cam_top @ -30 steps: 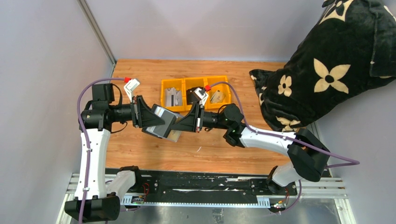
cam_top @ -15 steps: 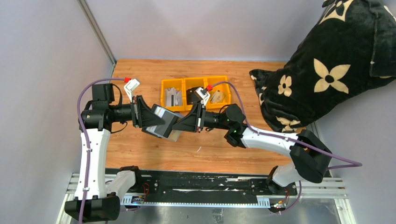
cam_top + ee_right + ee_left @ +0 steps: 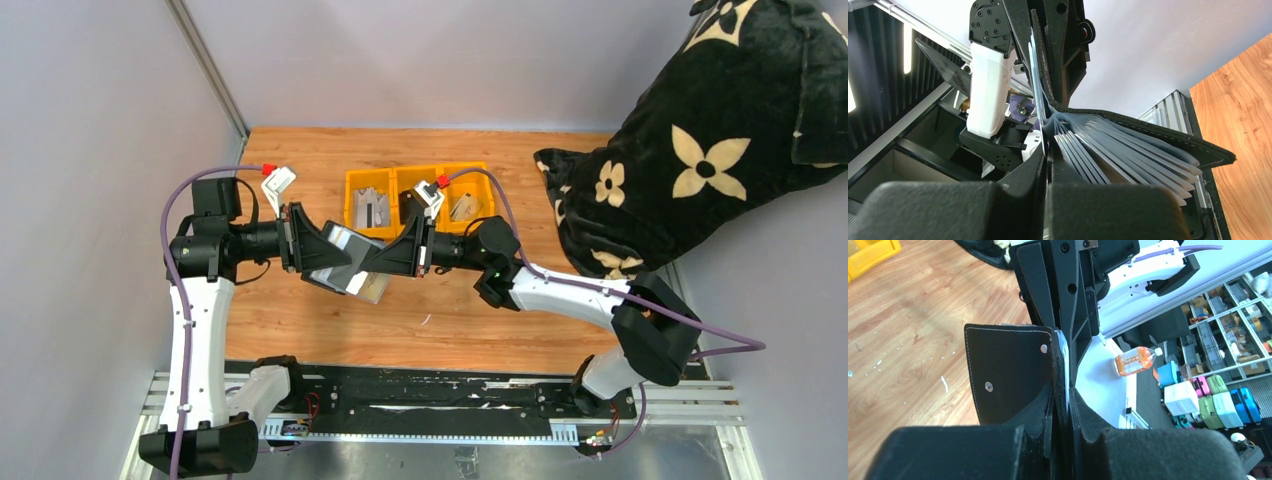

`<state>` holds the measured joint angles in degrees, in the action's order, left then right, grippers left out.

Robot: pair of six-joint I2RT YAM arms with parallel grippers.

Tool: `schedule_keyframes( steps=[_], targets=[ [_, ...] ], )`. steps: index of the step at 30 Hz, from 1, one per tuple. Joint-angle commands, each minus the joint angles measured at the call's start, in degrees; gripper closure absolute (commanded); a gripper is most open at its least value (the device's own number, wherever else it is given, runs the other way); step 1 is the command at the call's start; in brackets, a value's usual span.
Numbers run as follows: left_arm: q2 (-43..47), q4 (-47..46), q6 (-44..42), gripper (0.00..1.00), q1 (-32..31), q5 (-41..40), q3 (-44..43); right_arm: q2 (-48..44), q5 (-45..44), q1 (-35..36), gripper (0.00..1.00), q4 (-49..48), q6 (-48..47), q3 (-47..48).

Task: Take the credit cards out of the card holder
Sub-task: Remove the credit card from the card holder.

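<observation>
I am holding the small black folding card holder [image 3: 349, 243] above the wooden worktop [image 3: 470, 310], left gripper [image 3: 347, 262] clenched on its flap, right gripper [image 3: 1047, 150] pinching thin silver-grey credit cards [image 3: 1128, 150]; pulling them free seems next.

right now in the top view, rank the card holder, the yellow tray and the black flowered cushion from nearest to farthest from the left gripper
1. card holder: clamped in the left gripper itself, between the two arms.
2. yellow tray: just beyond it, farther back and slightly right.
3. black flowered cushion: far off on the right side, well past the tray.
</observation>
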<state>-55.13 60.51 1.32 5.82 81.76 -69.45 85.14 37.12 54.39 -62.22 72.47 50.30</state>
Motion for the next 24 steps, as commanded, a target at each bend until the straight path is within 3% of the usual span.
schedule_keyframes(
  steps=[1,10,16,20,22,24],
  targets=[
    [0.3,0.7,1.1,0.96,-0.4,0.9,-1.6,-0.7,-1.1,-0.4,1.0,-5.7,0.9,-0.1],
    [-0.4,0.6,0.7,0.95,0.0,0.1,-3.0,-3.8,0.7,-2.8,1.0,-7.4,2.8,-7.4],
    [-0.5,0.5,-0.3,0.96,0.2,-2.3,-4.1,-10.1,4.5,-8.2,1.0,-1.1,1.0,-12.3],
    [-0.2,0.4,-1.3,0.97,0.2,-7.3,-5.5,-15.8,9.8,-17.2,1.0,20.7,-9.7,-8.5],
    [0.3,0.4,-3.8,0.98,0.2,-10.6,-6.1,-16.9,7.3,-21.1,1.0,41.2,-22.1,-2.5],
    [0.8,0.4,-5.2,1.0,0.2,-15.1,-6.0,-15.3,-1.0,-22.4,1.0,60.8,-37.1,5.8]
  ],
)
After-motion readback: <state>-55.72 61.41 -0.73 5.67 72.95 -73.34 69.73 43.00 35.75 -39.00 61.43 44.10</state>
